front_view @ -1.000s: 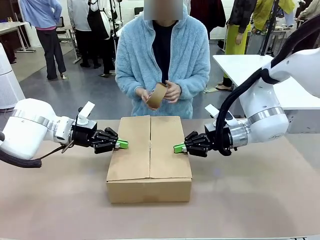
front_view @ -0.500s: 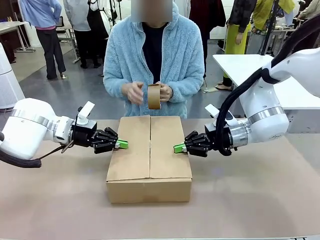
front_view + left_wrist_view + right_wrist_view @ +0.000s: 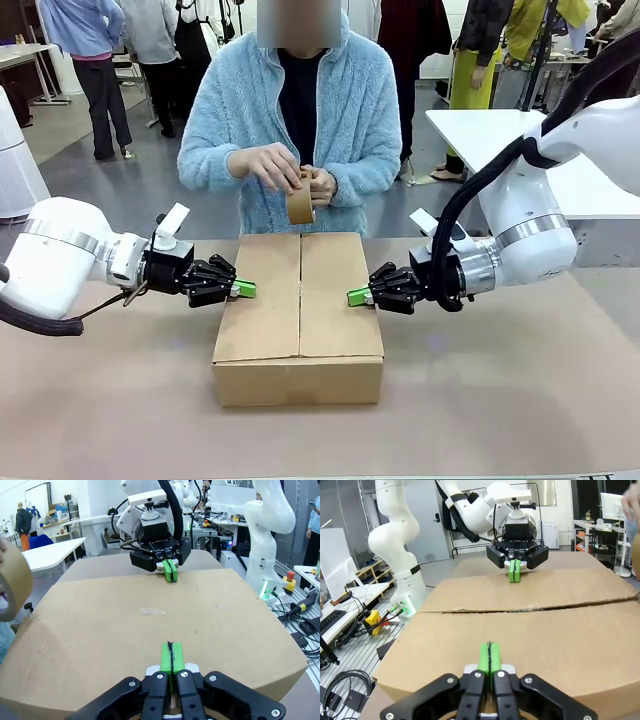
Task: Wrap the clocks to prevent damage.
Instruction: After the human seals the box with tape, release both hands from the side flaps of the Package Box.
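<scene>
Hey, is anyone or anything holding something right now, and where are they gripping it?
The person's hands hold the tape roll by its sides. Both shut claws, left and right, hold nothing and press on the cardboard box.

The left pincer point(image 3: 171, 656) rests closed, pads together, on the box point(image 3: 150, 625) lid. Across the lid, the right pincer point(image 3: 170, 571) also presses down closed. A tape roll point(image 3: 12, 587) shows at the left edge.

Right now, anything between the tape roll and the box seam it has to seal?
Nothing visible. The person holds the tape roll above the far end of the cardboard box. Left gripper and right gripper, both shut, press the flaps at the sides, off the seam.
</scene>
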Action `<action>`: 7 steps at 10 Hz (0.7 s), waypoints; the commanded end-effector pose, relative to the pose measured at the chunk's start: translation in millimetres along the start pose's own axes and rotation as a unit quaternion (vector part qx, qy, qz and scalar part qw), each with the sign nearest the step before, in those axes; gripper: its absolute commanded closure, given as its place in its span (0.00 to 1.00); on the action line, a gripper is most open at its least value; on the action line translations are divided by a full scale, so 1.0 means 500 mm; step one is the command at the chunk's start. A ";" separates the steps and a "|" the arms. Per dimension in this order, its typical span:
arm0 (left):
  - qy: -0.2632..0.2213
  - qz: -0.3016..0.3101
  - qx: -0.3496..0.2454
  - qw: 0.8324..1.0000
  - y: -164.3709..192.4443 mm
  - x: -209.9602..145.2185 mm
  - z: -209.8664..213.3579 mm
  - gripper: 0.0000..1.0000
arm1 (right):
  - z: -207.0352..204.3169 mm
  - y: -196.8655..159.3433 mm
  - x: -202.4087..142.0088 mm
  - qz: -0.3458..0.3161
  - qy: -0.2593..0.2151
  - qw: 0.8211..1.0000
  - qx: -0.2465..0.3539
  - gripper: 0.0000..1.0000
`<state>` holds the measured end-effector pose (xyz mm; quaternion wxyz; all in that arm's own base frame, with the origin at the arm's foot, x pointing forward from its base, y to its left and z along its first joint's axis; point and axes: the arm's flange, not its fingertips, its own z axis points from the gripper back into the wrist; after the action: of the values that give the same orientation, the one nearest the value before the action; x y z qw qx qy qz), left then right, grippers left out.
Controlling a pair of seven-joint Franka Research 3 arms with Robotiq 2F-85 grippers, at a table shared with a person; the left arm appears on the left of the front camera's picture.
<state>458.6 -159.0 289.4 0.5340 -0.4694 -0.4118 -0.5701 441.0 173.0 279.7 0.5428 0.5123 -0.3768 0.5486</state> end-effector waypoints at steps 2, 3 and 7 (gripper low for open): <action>0.006 0.000 0.005 1.000 0.003 -0.003 -0.010 1.00 | 0.000 0.001 -0.006 -0.002 0.005 1.000 -0.002 0.99; 0.006 0.000 0.005 1.000 0.003 -0.003 -0.010 1.00 | 0.000 0.001 -0.006 -0.002 0.005 1.000 -0.002 0.99; 0.006 0.000 0.005 1.000 0.003 -0.003 -0.010 1.00 | 0.000 0.001 -0.006 -0.002 0.005 1.000 -0.002 0.99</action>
<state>458.6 -159.0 289.4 0.5340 -0.4694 -0.4118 -0.5701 441.0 173.0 279.7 0.5428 0.5123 -0.3768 0.5486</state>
